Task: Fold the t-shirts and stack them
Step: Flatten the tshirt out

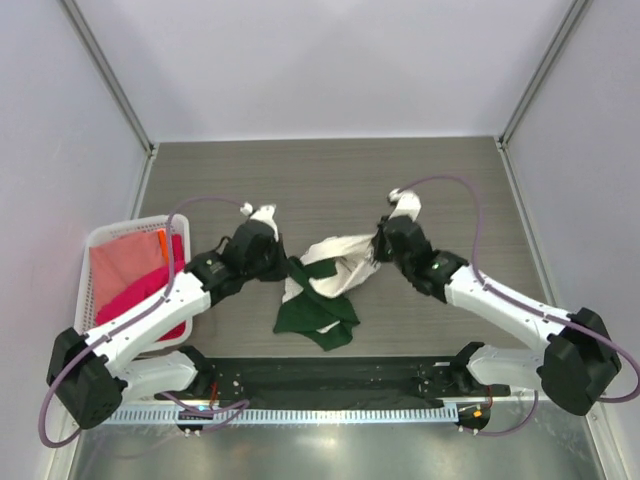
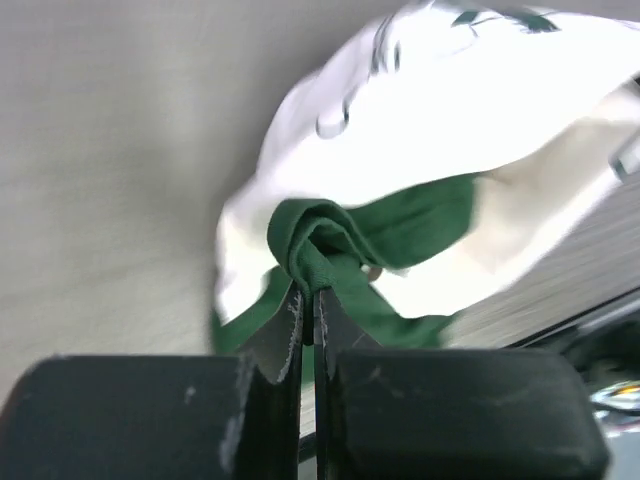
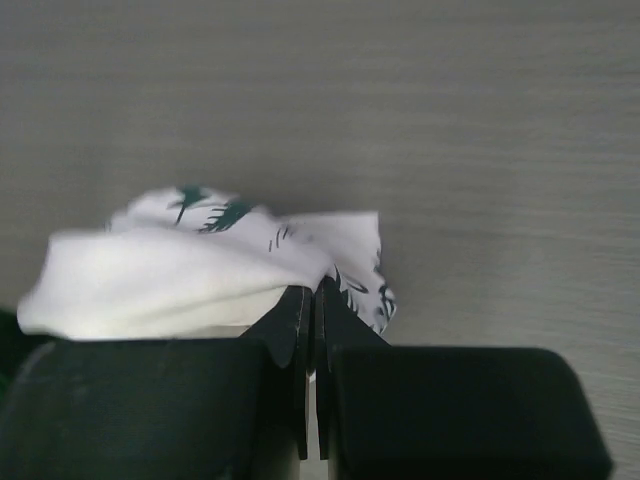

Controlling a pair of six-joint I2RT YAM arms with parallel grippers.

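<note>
A cream t-shirt with dark print and dark green fabric [image 1: 322, 290] hangs crumpled between my two grippers over the middle of the table. My left gripper [image 1: 283, 264] is shut on a bunched fold of its green fabric [image 2: 320, 250]. My right gripper [image 1: 378, 240] is shut on a cream printed edge [image 3: 340, 255]. The green part droops onto the table near the front. A salmon-pink shirt [image 1: 125, 262] and a magenta shirt [image 1: 140, 295] lie in the basket at the left.
A white lattice basket [image 1: 98, 240] stands at the table's left edge, beside my left arm. An orange object [image 1: 162, 243] lies in it. Grey walls enclose the table on three sides.
</note>
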